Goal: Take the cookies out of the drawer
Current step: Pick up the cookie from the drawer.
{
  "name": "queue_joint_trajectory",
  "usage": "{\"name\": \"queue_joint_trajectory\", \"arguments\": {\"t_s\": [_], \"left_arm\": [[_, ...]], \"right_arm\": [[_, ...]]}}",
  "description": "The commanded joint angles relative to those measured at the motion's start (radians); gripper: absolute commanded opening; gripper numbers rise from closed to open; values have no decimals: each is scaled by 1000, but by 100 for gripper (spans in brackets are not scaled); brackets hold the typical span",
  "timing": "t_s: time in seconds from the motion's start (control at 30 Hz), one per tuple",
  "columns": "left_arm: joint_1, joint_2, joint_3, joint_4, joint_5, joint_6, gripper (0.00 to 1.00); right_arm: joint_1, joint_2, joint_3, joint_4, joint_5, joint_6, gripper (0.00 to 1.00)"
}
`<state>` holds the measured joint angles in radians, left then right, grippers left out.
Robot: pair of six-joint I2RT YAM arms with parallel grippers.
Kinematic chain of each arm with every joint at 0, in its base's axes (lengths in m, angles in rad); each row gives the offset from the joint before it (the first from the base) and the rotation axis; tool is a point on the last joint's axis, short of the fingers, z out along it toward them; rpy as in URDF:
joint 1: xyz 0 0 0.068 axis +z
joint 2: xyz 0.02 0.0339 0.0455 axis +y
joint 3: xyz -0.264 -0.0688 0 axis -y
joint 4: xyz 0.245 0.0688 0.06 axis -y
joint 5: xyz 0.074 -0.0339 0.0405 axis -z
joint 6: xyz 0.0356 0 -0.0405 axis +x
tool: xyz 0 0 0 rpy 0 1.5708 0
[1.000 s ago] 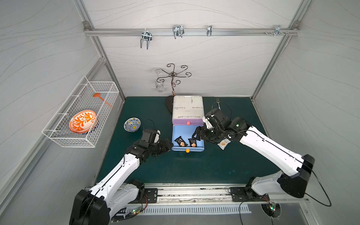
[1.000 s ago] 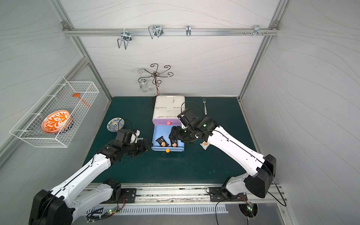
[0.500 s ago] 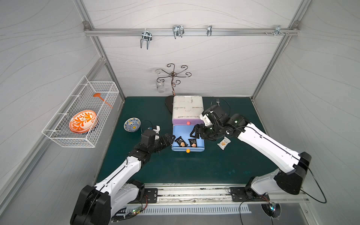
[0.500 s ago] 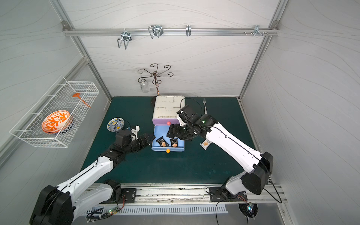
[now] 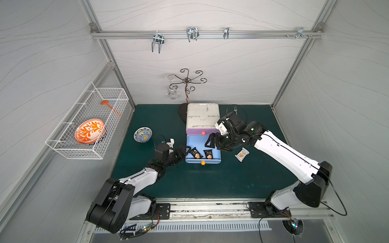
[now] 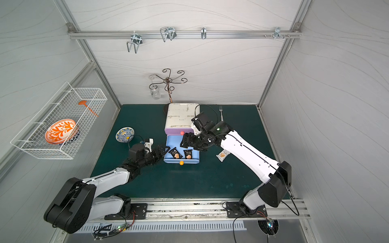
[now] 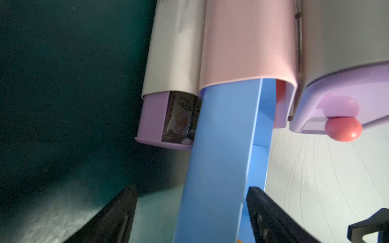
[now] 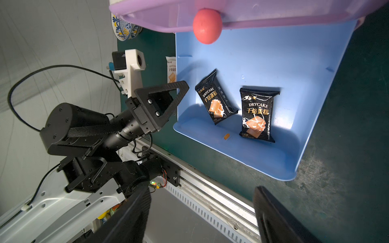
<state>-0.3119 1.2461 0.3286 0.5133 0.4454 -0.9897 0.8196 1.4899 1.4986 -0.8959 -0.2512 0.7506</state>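
Note:
The blue drawer [image 5: 217, 155] stands pulled out of the white cabinet [image 5: 202, 114]. Two black cookies packets [image 8: 215, 98] [image 8: 256, 114] lie inside it, seen in both top views [image 5: 196, 153] [image 6: 188, 154]. A white packet [image 5: 242, 154] lies on the mat right of the drawer. Another white one [image 8: 171, 70] lies on the mat at its left side. My left gripper [image 5: 185, 150] [image 7: 191, 190] is open, its fingers astride the drawer's left wall without touching it. My right gripper [image 5: 210, 143] [image 8: 203, 191] hangs open above the drawer's back right, holding nothing.
A purple drawer with a pink knob [image 5: 203, 133] overhangs the blue drawer's back. A patterned bowl [image 5: 142, 134] sits left of it. A fork [image 6: 221, 112] lies at the back right. A wire basket [image 5: 88, 130] with an orange plate hangs on the left wall.
My left gripper has reached right and back up to the drawer's left wall. My right gripper has shifted slightly back over the drawer. Both stayed open.

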Motion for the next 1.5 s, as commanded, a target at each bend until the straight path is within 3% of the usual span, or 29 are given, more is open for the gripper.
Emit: {"name": "queue_joint_trajectory", "arguments": {"t_s": [0.0, 0.27, 1.23, 1.3, 1.47], "left_arm": [[5, 21, 2, 141, 34, -30, 87], [5, 62, -3, 211, 48, -75, 83], [7, -11, 96, 50, 90, -22, 53], [7, -5, 102, 49, 97, -16, 54], [8, -5, 84, 43, 106, -4, 66]], "right_arm": [[-5, 26, 18, -10, -21, -19, 82], [5, 73, 25, -61, -6, -26, 78], [75, 282, 189, -231, 129, -44, 75], [75, 292, 193, -231, 130, -45, 75], [75, 301, 195, -218, 128, -44, 75]]}}
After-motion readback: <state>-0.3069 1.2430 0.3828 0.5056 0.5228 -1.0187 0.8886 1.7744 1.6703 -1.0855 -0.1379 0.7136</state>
